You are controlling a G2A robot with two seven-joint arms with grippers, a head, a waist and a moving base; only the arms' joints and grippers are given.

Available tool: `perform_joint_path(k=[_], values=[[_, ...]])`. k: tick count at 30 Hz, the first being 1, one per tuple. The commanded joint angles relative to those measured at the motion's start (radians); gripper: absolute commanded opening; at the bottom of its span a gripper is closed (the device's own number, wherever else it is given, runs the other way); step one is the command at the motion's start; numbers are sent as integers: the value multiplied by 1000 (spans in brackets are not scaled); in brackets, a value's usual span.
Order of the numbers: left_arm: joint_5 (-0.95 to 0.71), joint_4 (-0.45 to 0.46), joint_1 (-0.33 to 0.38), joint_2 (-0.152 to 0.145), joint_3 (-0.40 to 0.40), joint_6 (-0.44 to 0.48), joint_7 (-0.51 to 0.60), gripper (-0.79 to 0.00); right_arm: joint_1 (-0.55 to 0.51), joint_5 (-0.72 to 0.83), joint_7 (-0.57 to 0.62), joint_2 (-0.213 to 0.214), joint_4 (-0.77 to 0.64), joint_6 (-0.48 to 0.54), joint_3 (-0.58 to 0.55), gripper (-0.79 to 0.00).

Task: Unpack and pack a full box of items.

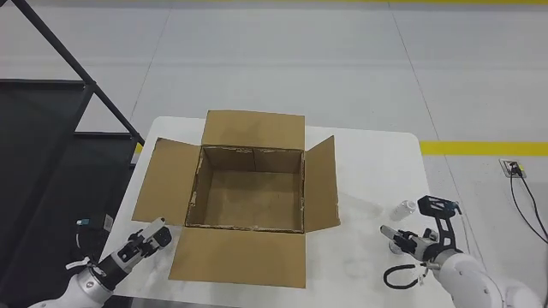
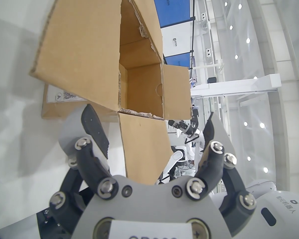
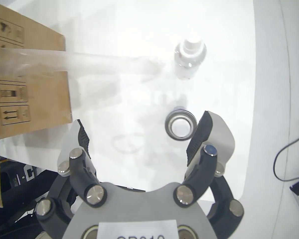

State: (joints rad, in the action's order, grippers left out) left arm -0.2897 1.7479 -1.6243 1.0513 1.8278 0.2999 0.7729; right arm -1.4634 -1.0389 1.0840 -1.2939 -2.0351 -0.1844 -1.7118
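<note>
- One open cardboard box (image 1: 240,257), four flaps spread, sits mid-table (image 1: 368,162).
- Left gripper (image 2: 149,115), fingers apart, is low at the box's front-left corner.
- Right gripper (image 3: 143,121), fingers apart, is above one clear bottle (image 3: 189,58) and one small round jar (image 3: 180,126).

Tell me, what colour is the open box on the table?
The box is plain brown cardboard, clearest in the top view.
</note>
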Motion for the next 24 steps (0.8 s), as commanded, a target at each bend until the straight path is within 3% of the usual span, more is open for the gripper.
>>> perform_joint_path(k=[1,6,7,8,10,19,24], values=[[-3,4,-1,0,2,-2,0,0,12,-15,20,2,32,-20,3,0],[-3,4,-1,0,2,-2,0,0,50,-35,56,7,113,-46,8,0],[-3,4,-1,0,2,-2,0,0,59,-36,58,8,129,-47,9,-55],[-3,4,-1,0,2,-2,0,0,68,-31,60,8,145,-45,10,-394],[-3,4,-1,0,2,-2,0,0,82,-27,60,10,176,-43,11,-785],[-3,4,-1,0,2,-2,0,0,92,-10,70,17,187,-39,12,-785],[-3,4,-1,0,2,-2,0,0,56,-28,8,19,58,-51,4,-785]])
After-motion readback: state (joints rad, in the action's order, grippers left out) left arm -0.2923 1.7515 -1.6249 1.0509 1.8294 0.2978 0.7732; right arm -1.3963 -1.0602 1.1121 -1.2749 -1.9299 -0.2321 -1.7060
